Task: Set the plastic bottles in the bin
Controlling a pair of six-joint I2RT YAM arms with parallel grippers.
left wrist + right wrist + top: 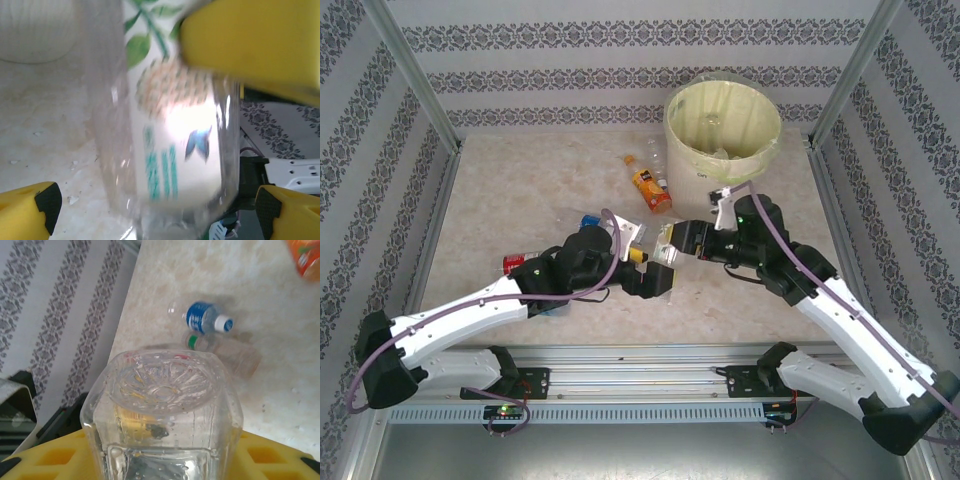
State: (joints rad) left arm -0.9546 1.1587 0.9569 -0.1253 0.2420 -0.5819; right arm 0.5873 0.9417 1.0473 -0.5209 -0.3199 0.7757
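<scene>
A clear square-sided plastic bottle point(170, 130) with a white label showing green leaves and a blue butterfly hangs above the table between both grippers. My right gripper point(165, 460) is shut on it, and the bottle's ribbed base point(162, 382) faces that wrist camera. My left gripper point(152, 205) is open, its fingertips point(47, 200) standing wide on either side of the bottle with gaps. In the top view the left gripper point(658, 270) and right gripper point(672, 243) meet mid-table. The bin point(723, 125), cream-white with a pale yellow liner, stands at the back right with bottles inside.
An orange-labelled bottle point(648, 185) lies to the left of the bin. A blue-capped bottle point(588, 222) and a red one point(515, 263) lie by the left arm. On the table lie a blue-labelled bottle point(205, 320) and a green-capped clear bottle point(225, 350). Patterned walls enclose the table.
</scene>
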